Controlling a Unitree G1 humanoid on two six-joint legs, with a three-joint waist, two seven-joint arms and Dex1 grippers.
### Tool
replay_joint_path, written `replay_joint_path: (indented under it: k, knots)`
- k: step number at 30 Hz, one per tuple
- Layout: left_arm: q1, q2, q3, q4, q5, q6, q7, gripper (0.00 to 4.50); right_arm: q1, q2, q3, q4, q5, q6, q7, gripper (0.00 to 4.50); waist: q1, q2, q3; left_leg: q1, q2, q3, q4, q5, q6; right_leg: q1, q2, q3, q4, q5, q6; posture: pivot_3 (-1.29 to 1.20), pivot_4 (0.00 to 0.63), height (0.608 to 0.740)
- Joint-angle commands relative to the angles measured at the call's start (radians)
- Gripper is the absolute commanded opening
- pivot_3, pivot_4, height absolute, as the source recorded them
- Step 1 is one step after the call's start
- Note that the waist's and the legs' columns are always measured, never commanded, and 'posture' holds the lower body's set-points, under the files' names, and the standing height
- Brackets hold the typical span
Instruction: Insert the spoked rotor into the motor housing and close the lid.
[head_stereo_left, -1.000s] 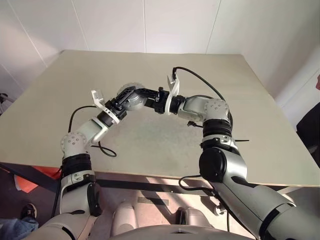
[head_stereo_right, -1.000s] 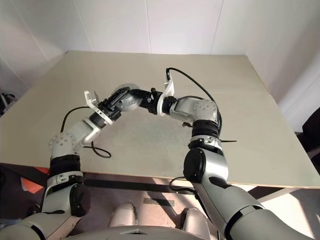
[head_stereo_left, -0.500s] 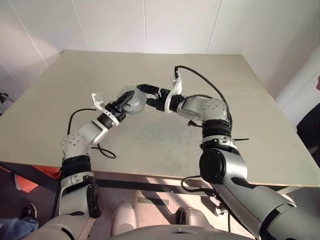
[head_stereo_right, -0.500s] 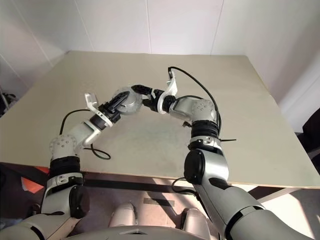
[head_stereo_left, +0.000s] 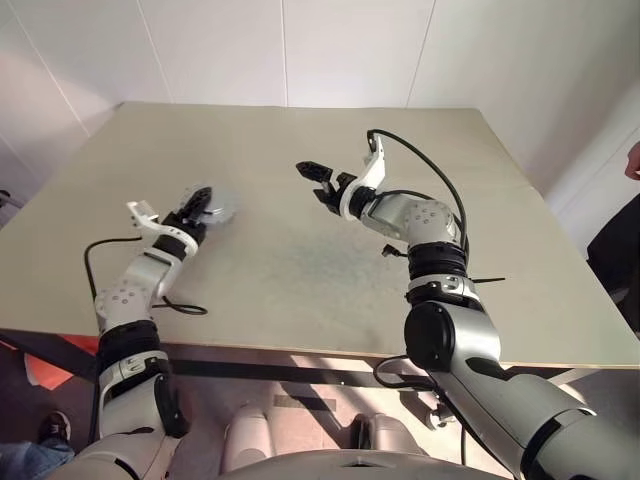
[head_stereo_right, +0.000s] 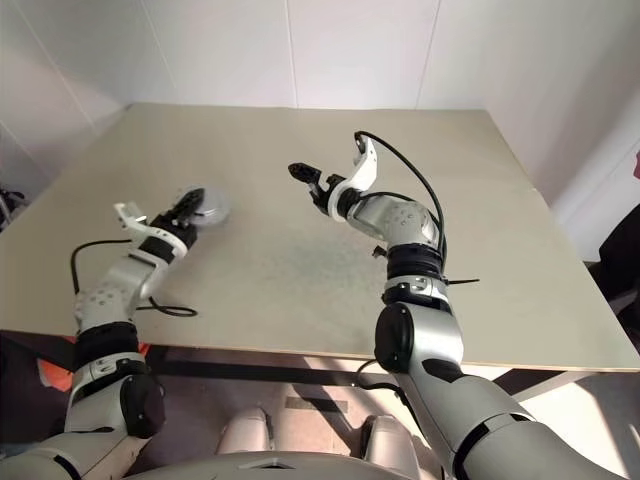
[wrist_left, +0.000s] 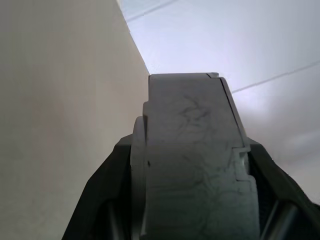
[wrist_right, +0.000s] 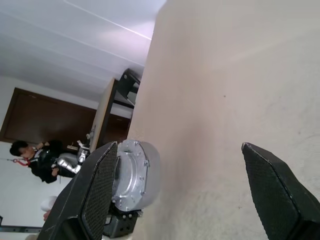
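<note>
Both arms parted: left hand (head_stereo_left: 200, 197) clamps the motor housing (head_stereo_left: 214, 208), right hand (head_stereo_left: 312, 180) spread empty.

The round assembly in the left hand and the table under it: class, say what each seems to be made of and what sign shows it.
Round assembly: probably metal, silver-grey with a dull sheen; machined edges and small bolt heads around its rim suggest aluminium, though this is uncertain. Table: beige matte top, smooth, with faint scuffs; possibly laminate or painted board, the look leaves it open.
</note>
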Motion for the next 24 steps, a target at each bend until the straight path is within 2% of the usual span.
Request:
replay_joint_path:
  k: [1,7,14,15,16,18,21,24]
  knots:
    - [-0.003,0.022,0.021,0.045,0.067,-0.098,0.052,2.50,-0.006,0.007,0.029,-0.015,-0.005,-0.018,0.018,4.46,0.002,0.000,0.000,0.000,0.000,0.000,0.000,0.000,0.000,0.000,0.000,0.000,0.000,0.000,0.000,0.00,0.000,0.740]
    - [-0.009,0.032,0.042,0.103,0.118,-0.161,0.086,2.50,-0.012,0.011,0.037,0.001,0.002,-0.016,0.025,4.46,0.016,-0.006,-0.001,0.000,0.000,-0.001,0.002,0.000,0.000,0.002,0.000,-0.001,0.000,-0.001,-0.002,0.00,0.000,0.740]
    - [0.027,0.093,0.066,0.138,0.176,-0.237,0.089,2.50,-0.009,0.011,0.033,0.050,-0.006,-0.019,0.013,4.46,-0.005,-0.007,-0.002,0.008,0.001,-0.001,0.003,0.001,-0.002,0.005,0.000,0.001,0.006,-0.001,-0.002,0.00,0.000,0.740]
    - [0.026,0.106,0.075,0.149,0.185,-0.257,0.097,2.91,-0.009,0.010,0.033,0.055,-0.007,-0.014,0.012,4.50,-0.008,-0.007,-0.002,0.009,0.001,0.000,0.003,0.001,-0.002,0.005,0.000,0.001,0.006,-0.001,-0.002,0.00,0.000,0.740]
    - [0.026,0.114,0.080,0.157,0.190,-0.270,0.103,3.08,-0.008,0.009,0.033,0.057,-0.006,-0.009,0.010,4.50,-0.010,-0.007,-0.002,0.010,0.003,0.000,0.003,0.001,-0.002,0.005,0.000,0.001,0.007,-0.001,-0.002,0.00,0.000,0.740]
    - [0.013,0.152,0.109,0.194,0.209,-0.334,0.127,3.71,-0.009,0.006,0.040,0.067,-0.012,-0.005,0.013,4.50,-0.011,-0.007,-0.002,0.010,0.005,0.000,0.002,0.002,-0.003,0.005,0.002,0.001,0.007,-0.001,-0.003,0.00,0.000,0.740]
    - [-0.011,0.221,0.161,0.262,0.226,-0.451,0.162,3.71,-0.011,0.000,0.049,0.082,-0.023,-0.015,0.019,4.50,-0.018,-0.007,-0.002,0.011,0.007,0.000,0.002,0.002,-0.003,0.005,0.005,0.001,0.007,-0.001,-0.004,0.00,0.000,0.740]
    - [-0.022,0.269,0.149,0.282,0.262,-0.489,0.149,3.71,-0.010,-0.005,0.058,0.080,-0.033,-0.020,0.033,4.50,-0.005,-0.007,-0.002,0.010,0.008,0.000,0.002,0.002,-0.003,0.005,0.007,0.001,0.006,-0.001,-0.005,0.00,0.000,0.740]
